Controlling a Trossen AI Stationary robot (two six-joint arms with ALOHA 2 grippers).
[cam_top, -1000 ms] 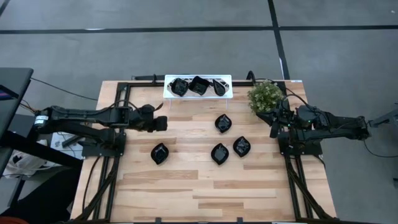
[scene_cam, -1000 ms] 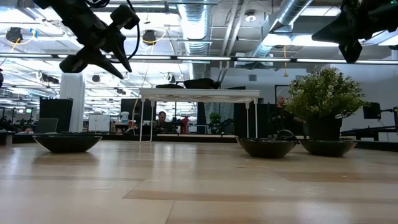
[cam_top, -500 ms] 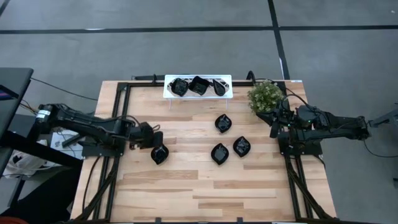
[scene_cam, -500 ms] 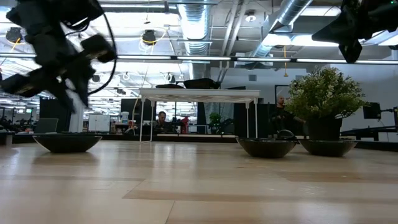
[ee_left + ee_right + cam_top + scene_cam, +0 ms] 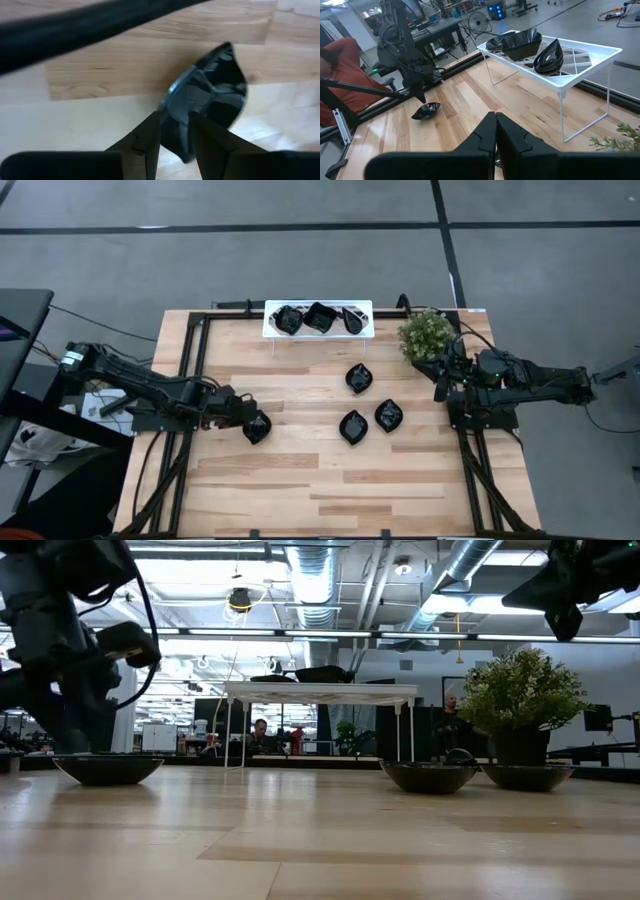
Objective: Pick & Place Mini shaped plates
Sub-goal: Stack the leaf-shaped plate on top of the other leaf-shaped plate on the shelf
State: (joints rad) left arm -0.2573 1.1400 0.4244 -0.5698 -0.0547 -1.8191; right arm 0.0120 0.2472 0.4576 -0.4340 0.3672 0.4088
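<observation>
Tabletop plate (image 5: 210, 95) apparently between left hand (image 5: 175, 135) fingers.

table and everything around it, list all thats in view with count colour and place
mini shaped plates on the table: 4, glossy black; one near the left edge, one at centre, two side by side nearer the front
mini shaped plates in the tray: 3, glossy black, in a row
tray: 1, white lattice on thin legs, back edge of the table
plant: 1, green in a dark pot, back right
table: 1, light wood planks
person: 1, red top, beyond the table in the right wrist view
left gripper: dark, jaws straddling the rim of the left plate
right gripper: dark, shut, raised beside the plant
</observation>
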